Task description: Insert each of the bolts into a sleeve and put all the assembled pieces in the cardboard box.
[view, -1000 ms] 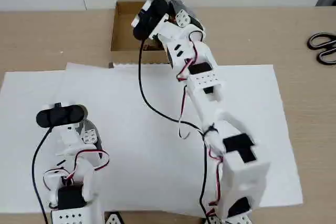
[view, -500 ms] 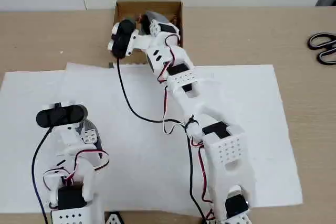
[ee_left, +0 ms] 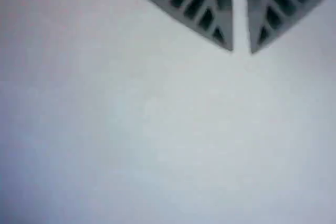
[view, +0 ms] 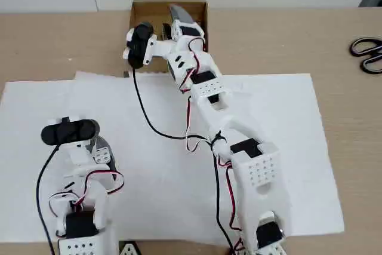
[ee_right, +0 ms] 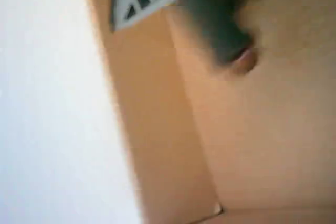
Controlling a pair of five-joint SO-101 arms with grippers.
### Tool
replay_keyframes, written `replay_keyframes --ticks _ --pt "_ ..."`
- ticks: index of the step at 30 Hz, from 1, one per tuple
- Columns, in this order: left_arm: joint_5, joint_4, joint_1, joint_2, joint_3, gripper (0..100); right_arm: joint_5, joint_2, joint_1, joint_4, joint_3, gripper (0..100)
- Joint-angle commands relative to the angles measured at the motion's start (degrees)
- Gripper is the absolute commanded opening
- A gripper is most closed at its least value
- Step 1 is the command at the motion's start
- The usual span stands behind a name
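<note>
1. Nearest, at the front left of the table (view: 54, 40), the left arm (view: 83, 207) sits folded up over a sheet of paper (view: 149, 171) that covers most of the surface in front of both arms.
2. The left end effector (ee_left: 241, 50) hangs just above the paper. Its two ribbed halves are drawn almost together with only a thin slit between them, and it holds nothing.
3. From the front right, the right arm (view: 256, 171) stretches diagonally across the paper toward the back of the table.
4. Well off to the right, on bare wood beyond the paper's edge, lie scissors (view: 367, 52).
5. At the back, just past the paper's far edge, stands the cardboard box (view: 140, 16), open on top.
6. The right end effector (view: 178, 17) is over the box, dipping into it.
7. The right wrist view shows a dark sleeve (ee_right: 218, 24) inside the box, above its floor and close to one side wall.
8. A rounded coppery tip, probably the bolt (ee_right: 244, 61), pokes from the sleeve's lower end.
9. The blur hides whether the right end effector is clamped on this piece, so I cannot tell.
</note>
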Motion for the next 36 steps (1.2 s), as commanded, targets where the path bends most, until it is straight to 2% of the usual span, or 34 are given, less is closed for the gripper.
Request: replay_keyframes --ticks 1,5,8,20,23,29,36 --pt "0.09 0.18 -0.18 -0.62 -0.22 1 0.62 -2.86 -0.22 0.22 -2.81 16.1" --pt "0.09 0.18 -0.18 -0.62 -0.22 1 0.62 -6.64 -0.48 0.22 -2.81 11.3" --pt "0.09 0.18 -0.09 -0.62 -0.22 1 0.62 -9.71 -0.22 0.22 -2.81 0.0" --pt "0.09 0.18 -0.26 -0.62 -0.22 1 0.26 -19.30 0.40 1.54 -2.46 0.2" --pt "0.09 0.18 -0.26 -0.62 -0.22 1 -3.69 -22.29 0.31 8.84 -2.46 0.2" --pt "0.09 0.18 -0.26 -0.62 -0.22 1 -17.23 -32.75 0.92 27.38 -2.46 0.2" --pt "0.09 0.18 -0.26 -0.62 -0.22 1 -27.52 -43.56 6.11 43.74 -2.46 0.2"
